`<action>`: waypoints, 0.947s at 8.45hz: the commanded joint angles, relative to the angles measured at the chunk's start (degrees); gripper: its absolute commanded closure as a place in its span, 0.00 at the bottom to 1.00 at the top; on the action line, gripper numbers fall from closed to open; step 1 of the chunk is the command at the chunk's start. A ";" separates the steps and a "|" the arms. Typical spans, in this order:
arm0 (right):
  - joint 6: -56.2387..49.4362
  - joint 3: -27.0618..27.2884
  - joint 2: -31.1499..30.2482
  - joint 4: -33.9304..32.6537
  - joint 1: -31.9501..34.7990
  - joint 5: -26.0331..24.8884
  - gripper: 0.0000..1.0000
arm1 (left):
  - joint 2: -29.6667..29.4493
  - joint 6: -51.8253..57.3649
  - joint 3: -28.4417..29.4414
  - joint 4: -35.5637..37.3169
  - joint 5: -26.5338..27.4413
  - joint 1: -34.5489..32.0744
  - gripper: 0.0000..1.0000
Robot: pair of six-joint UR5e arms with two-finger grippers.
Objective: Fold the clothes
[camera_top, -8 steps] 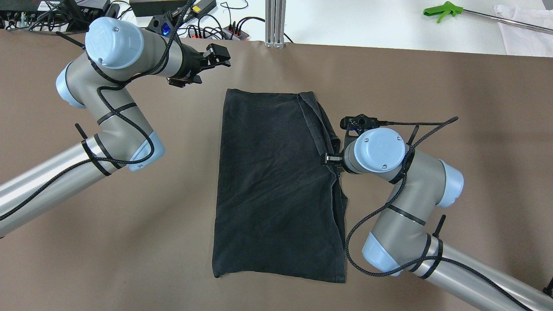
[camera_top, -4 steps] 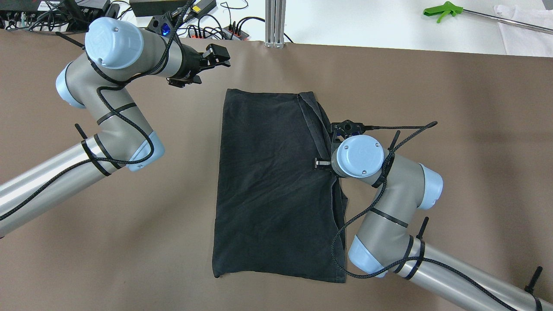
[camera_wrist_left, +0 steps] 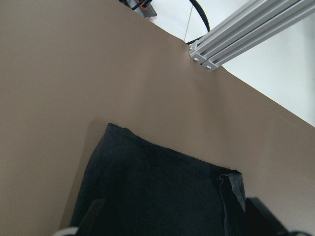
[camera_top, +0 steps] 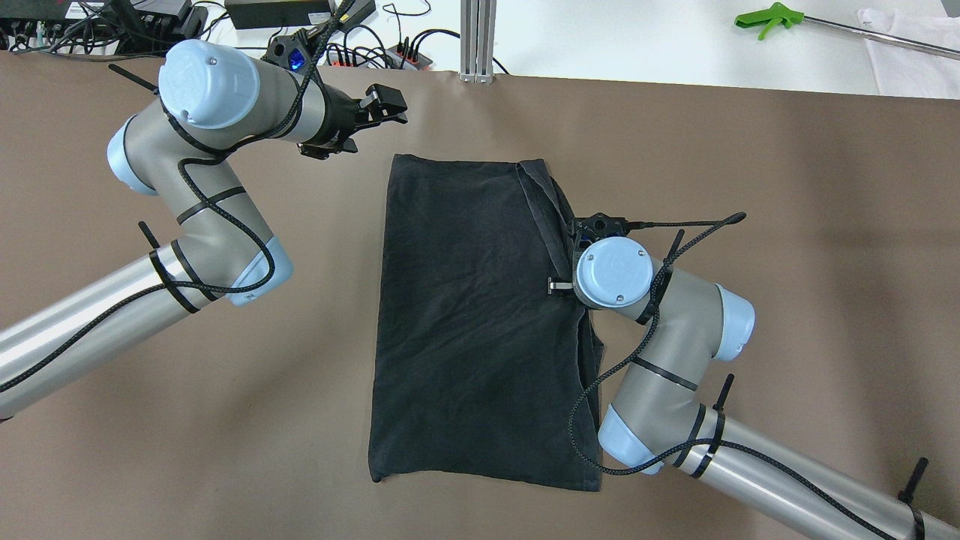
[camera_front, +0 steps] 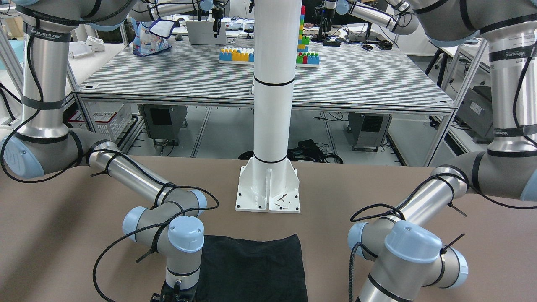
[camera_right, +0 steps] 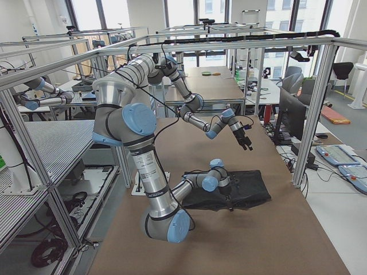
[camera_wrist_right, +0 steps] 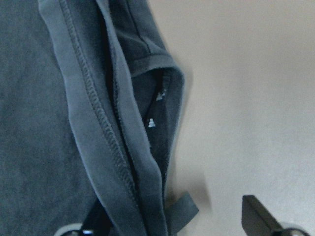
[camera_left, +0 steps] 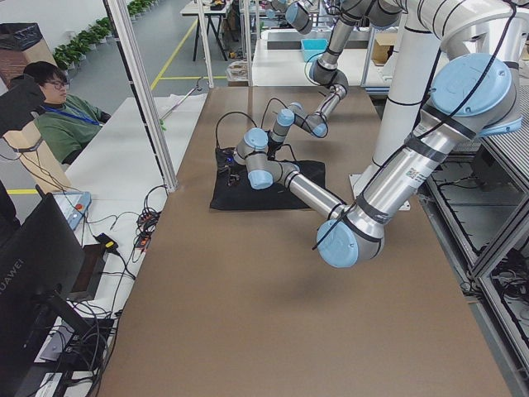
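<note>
The black garment (camera_top: 480, 322) lies flat on the brown table, long side running near to far, with its right edge folded over into a hemmed ridge (camera_wrist_right: 98, 123). My right gripper (camera_wrist_right: 172, 223) is open and low over that edge, one finger (camera_wrist_right: 256, 216) above bare table, the other at the cloth; from overhead its wrist (camera_top: 611, 271) hides it. My left gripper (camera_top: 388, 103) is open and empty in the air beyond the garment's far left corner (camera_wrist_left: 110, 127). The garment also shows in the front view (camera_front: 251, 268).
The white pillar's base (camera_front: 268, 193) stands on the table's near side. An aluminium post (camera_top: 477, 37), cables and power strips (camera_top: 337, 45) line the far edge. A green tool (camera_top: 769, 16) and a white cloth (camera_top: 907, 45) lie on the white table beyond.
My right wrist has moved left and down onto the garment's right edge. My left arm has shifted slightly right, its gripper still open. The garment has not moved.
</note>
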 commanded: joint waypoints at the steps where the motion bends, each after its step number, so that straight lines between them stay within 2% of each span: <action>1: -2.44 -0.21 -2.24 0.45 1.62 -0.01 0.06 | -0.75 -0.44 0.03 0.05 1.59 1.13 0.00; 4: -4.62 -0.12 -3.84 3.26 4.61 0.42 0.06 | -0.84 -0.44 0.03 0.14 1.59 1.13 0.00; 6: -4.90 0.49 -3.84 3.35 6.72 2.96 0.06 | -0.84 -0.44 -0.06 0.14 1.59 1.13 0.00; 8: -4.81 0.41 -4.01 3.35 6.73 2.89 0.06 | -0.84 -0.44 -0.15 0.14 1.59 1.13 0.00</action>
